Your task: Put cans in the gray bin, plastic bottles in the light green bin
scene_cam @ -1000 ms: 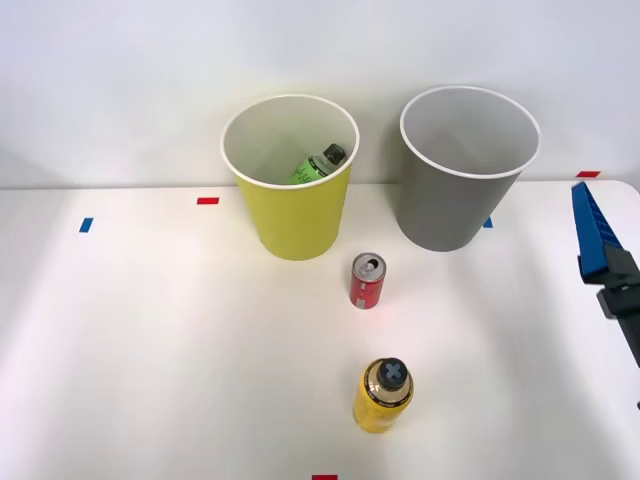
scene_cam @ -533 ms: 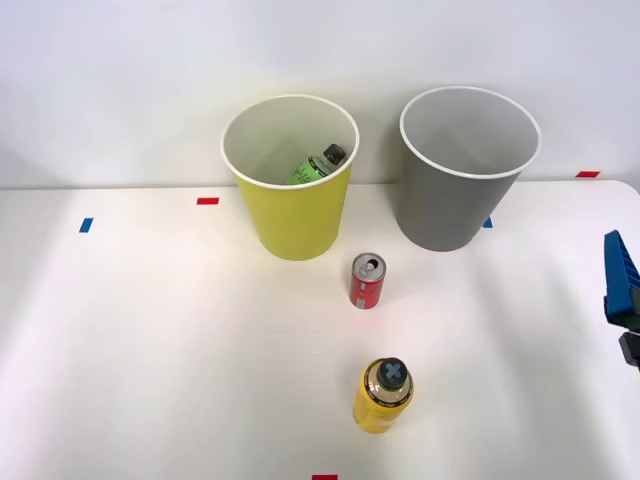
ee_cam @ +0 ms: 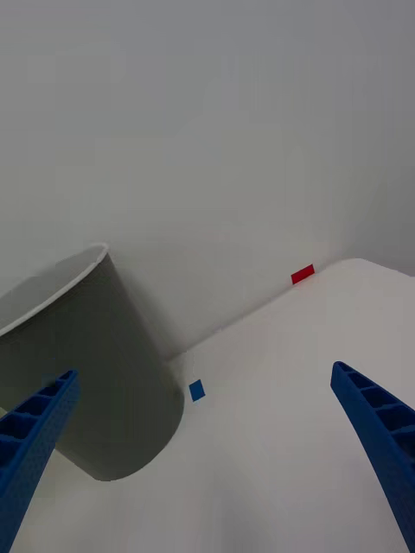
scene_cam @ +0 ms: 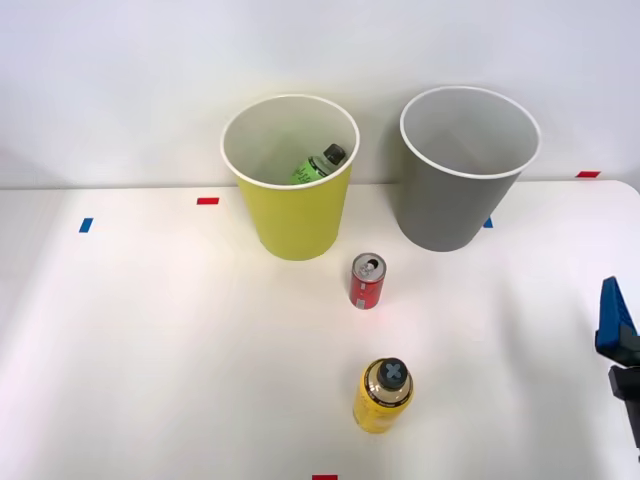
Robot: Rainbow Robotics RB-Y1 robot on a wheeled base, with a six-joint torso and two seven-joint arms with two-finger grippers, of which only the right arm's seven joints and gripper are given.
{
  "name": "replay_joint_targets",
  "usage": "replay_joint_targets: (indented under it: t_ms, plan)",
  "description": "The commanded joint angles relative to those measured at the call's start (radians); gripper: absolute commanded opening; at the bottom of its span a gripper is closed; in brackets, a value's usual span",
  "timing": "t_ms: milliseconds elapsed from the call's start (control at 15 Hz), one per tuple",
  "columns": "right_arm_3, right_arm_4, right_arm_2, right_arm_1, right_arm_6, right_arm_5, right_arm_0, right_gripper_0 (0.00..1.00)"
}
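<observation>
Our right tool (ee_cam: 207, 458) hangs open and empty at the worktop's (scene_cam: 150, 330) right edge; the upright red can (scene_cam: 368, 281) stands well to its left.

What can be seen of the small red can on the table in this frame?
The red can is a short drink can with a silver top whose pull-tab opening looks already open. It looks like metal, with pale print on its side too small to read. It stands upright on the white table, in front of the gap between the light green bin and the gray bin, touching neither. Nothing grips it.
</observation>
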Motion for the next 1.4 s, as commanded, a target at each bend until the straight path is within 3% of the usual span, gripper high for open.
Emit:
replay_joint_targets:
  t_ms: [67, 467, 800, 1400]
  plan:
    - [0.231, 0.007, -0.019, 0.0, 0.012, -0.167, -0.107, 1.0]
    - [0.237, 0.056, -0.018, 0.002, 0.04, -0.152, -0.069, 1.0]
    - [0.238, 0.277, -0.025, 0.072, 0.006, -0.152, -0.055, 1.0]
    - [0.237, 0.455, 0.084, 0.091, -0.074, -0.251, 0.008, 1.0]
